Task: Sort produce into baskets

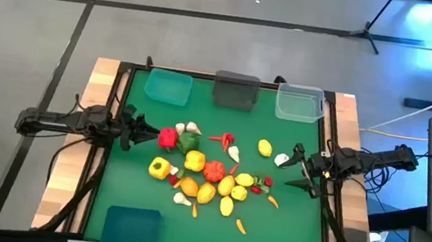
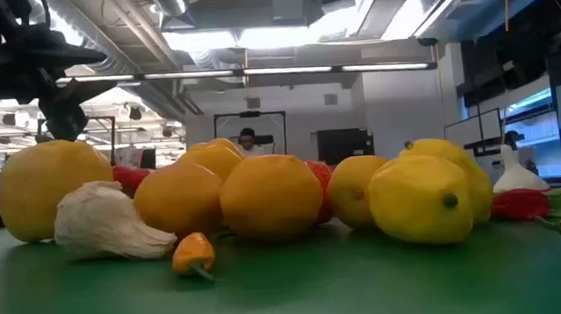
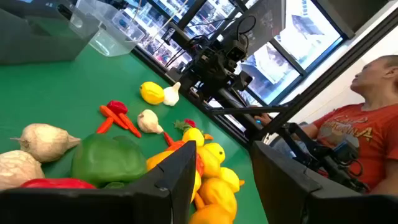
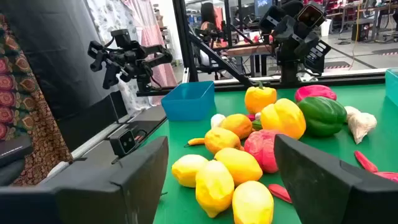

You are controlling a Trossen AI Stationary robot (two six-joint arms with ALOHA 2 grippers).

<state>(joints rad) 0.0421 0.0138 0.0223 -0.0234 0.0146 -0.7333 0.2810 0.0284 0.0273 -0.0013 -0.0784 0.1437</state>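
Note:
The produce [image 1: 209, 174] lies in a loose pile on the green mat: red, green and yellow peppers, oranges, lemons, garlic bulbs, chillies, small carrots. Three baskets stand along the far edge: teal [image 1: 168, 87], dark grey [image 1: 235, 90] and clear [image 1: 299, 103]. A blue basket [image 1: 130, 226] stands at the near left. My left gripper [image 1: 147, 131] hovers at the pile's left, beside the red pepper [image 1: 168, 137], its fingers [image 3: 180, 180] a little apart with nothing between them. My right gripper [image 1: 299, 171] stands open at the pile's right, near a garlic bulb [image 1: 282, 158], and touches nothing.
Bare green mat lies between the pile and the far baskets, and along the near edge right of the blue basket. Wooden table edges [image 1: 71, 161] flank the mat. A person in a red shirt [image 3: 367, 124] sits beyond the table's right side.

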